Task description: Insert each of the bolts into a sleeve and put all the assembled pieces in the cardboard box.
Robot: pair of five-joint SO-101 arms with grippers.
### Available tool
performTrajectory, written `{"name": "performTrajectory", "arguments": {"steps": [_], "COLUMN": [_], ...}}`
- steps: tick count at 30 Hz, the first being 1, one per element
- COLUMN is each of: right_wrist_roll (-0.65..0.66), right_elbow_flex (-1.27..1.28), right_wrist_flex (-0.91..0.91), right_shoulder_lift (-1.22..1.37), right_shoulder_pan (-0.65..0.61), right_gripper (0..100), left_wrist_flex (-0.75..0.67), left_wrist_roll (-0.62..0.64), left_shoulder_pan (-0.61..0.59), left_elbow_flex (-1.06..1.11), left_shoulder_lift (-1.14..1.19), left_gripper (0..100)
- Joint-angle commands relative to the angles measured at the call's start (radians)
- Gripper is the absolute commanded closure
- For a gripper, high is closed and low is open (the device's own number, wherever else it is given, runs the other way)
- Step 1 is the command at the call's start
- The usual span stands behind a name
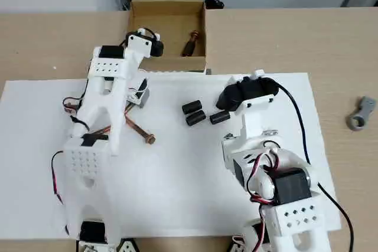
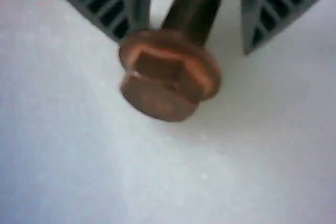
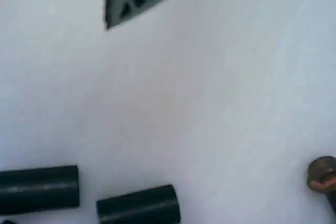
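Left wrist view: left claw (image 2: 189,40) loosely straddles a copper bolt (image 2: 168,77).

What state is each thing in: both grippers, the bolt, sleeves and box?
left gripper, jaws open astride the bolt
right gripper, jaws open, empty
bolt, lying on the sheet, no sleeve
three sleeves, lying loose, no bolts in them
cardboard box, open-topped, one assembled piece inside
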Motion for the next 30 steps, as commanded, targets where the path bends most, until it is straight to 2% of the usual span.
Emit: {"name": "performTrajectory", "arguments": {"steps": [1, 3, 5, 11, 17, 25, 30], "right_wrist_roll": [-0.055, -0.103, -0.147, -0.23, -0.293, -0.356, -0.371], "right_elbow_flex": [-0.005, -0.005, -0.005, -0.011, -0.011, -0.011, -0.011], "right_wrist_flex": [-0.016, -0.016, -0.016, -0.019, -0.15, -0.335, -0.352], "right_shoulder_lift": [-0.013, -0.007, -0.005, -0.005, -0.005, -0.002, 0.088], "right_shoulder_pan": [0.002, 0.002, 0.002, 0.002, 0.002, 0.005, 0.007], "right_gripper": [82.7, 82.7, 82.7, 82.7, 82.8, 82.9, 82.9], "left_wrist_flex": [0.084, 0.133, 0.17, 0.173, 0.176, 0.173, 0.172], "left_wrist_roll": [-0.032, -0.064, -0.069, -0.069, -0.063, -0.064, -0.063], "left_shoulder_pan": [-0.011, -0.009, -0.012, -0.009, -0.015, 0.003, 0.012], "left_elbow_flex": [-0.125, -0.185, -0.232, -0.254, -0.234, 0.081, 0.262], "left_shoulder_lift": [0.089, 0.123, 0.141, 0.14, 0.11, -0.304, -0.555], "left_gripper": [96, 100, 99, 99, 99, 99, 99]}}
